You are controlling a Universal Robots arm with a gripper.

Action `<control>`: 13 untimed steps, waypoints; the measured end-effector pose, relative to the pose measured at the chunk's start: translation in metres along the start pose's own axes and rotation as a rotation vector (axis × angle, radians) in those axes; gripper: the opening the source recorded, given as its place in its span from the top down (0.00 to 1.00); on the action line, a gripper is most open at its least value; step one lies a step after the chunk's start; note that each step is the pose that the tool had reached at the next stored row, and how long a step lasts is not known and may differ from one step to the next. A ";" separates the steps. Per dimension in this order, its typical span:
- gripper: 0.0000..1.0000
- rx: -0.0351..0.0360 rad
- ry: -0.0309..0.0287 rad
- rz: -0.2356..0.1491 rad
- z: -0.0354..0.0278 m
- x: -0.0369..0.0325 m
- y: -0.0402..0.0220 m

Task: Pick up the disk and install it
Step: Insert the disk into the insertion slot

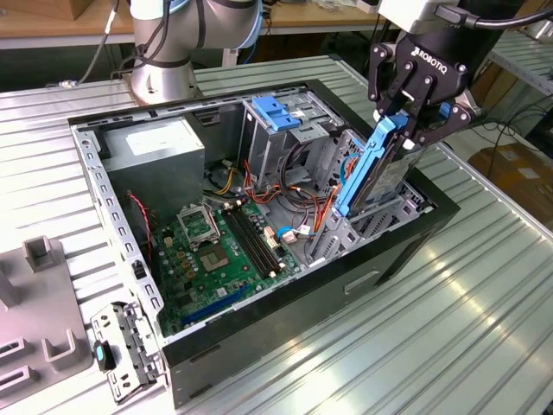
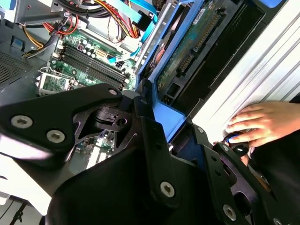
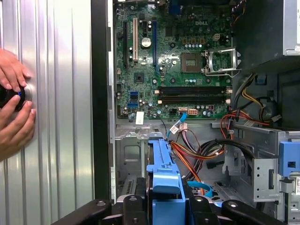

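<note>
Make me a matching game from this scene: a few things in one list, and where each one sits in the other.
Things:
1. disk
2. motherboard
3. power supply
4. hand

Places:
A. lying flat on the floor of the case
B. on the table, outside the case
C. clamped in the gripper, tilted above the case
D. tucked into a corner of the case

Pairs: 1-C, 2-A, 3-D, 4-B
</note>
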State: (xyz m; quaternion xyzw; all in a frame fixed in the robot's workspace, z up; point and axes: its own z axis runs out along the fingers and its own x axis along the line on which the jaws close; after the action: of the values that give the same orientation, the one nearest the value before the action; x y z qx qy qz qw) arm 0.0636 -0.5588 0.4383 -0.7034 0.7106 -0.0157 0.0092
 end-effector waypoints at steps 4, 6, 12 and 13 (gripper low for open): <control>0.63 0.0000 -0.0001 0.000 0.0002 0.0000 0.0000; 0.62 0.0002 -0.0003 0.000 0.0004 0.0000 0.0000; 0.55 0.0001 -0.0002 0.000 0.0138 -0.0001 -0.0001; 0.55 0.0001 -0.0002 0.000 0.0157 -0.0002 -0.0001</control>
State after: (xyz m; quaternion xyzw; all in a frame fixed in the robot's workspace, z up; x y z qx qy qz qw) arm 0.0642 -0.5588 0.4225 -0.7034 0.7106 -0.0157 0.0093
